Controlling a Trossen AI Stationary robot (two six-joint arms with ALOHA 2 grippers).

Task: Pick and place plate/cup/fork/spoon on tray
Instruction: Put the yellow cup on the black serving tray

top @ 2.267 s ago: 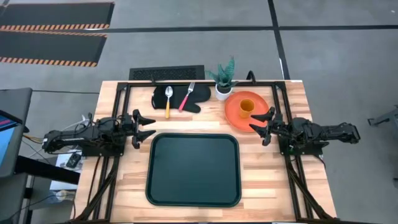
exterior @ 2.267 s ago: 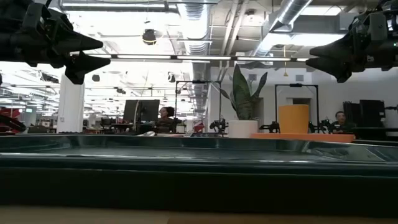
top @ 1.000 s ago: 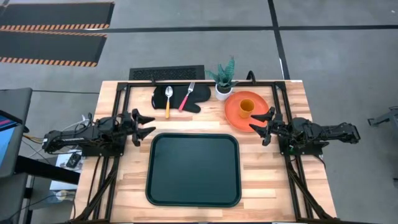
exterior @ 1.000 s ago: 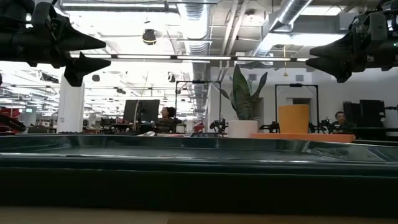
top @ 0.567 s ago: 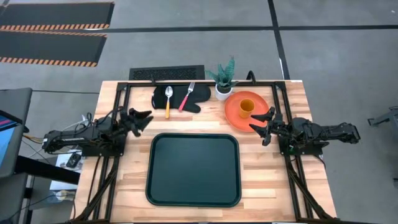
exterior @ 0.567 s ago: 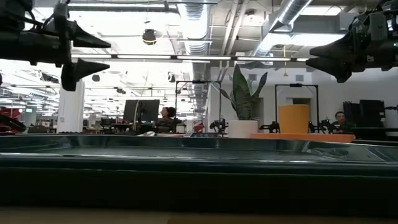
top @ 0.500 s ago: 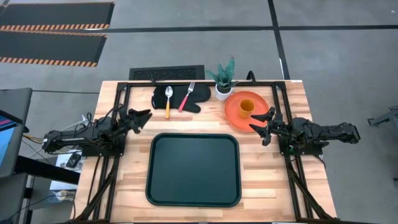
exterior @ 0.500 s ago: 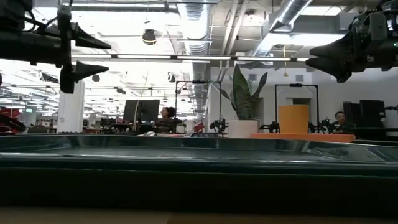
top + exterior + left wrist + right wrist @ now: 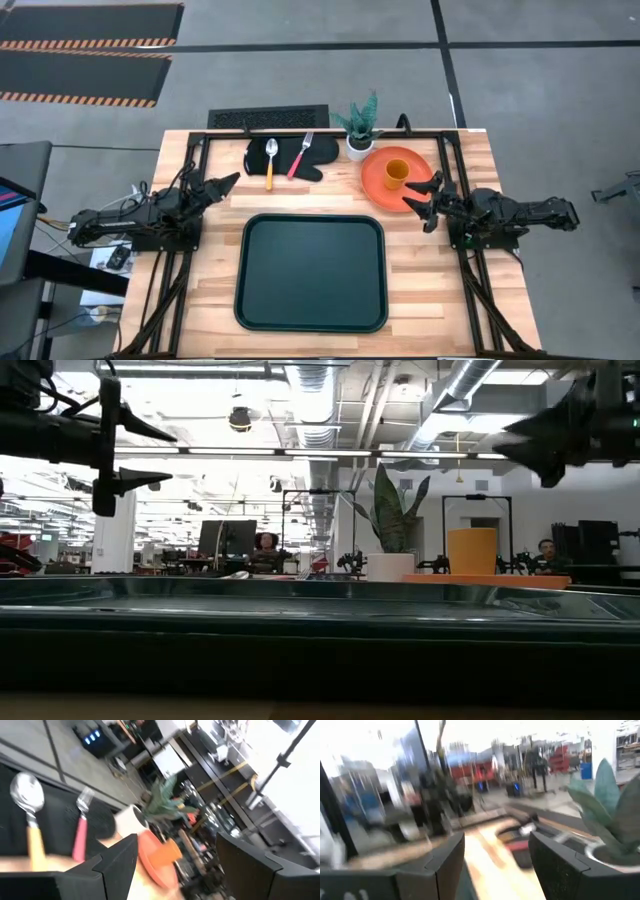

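Note:
The dark green tray (image 9: 310,272) lies at the table's middle. The orange plate (image 9: 381,182) lies at the far right with the orange-yellow cup (image 9: 396,173) standing on it. The spoon (image 9: 270,163) and the fork (image 9: 300,155) lie on a black oven mitt (image 9: 318,160) beyond the tray; both also show in the left wrist view, spoon (image 9: 27,815) and fork (image 9: 80,832). My left gripper (image 9: 228,182) hovers open left of the tray's far left corner, pointing toward the mitt. My right gripper (image 9: 430,202) hovers open at the plate's near edge.
A white pot with a green plant (image 9: 360,138) stands at the far edge between the mitt and the plate. A black grille (image 9: 267,118) lies behind the mitt. Bare wood shows around the tray's left, right and near sides.
My left gripper has swung toward the table's far edge and the mitt, and has rolled about its own axis: its fingers, side by side in the high view before, now stand one above the other. The tableware has stayed where it was.

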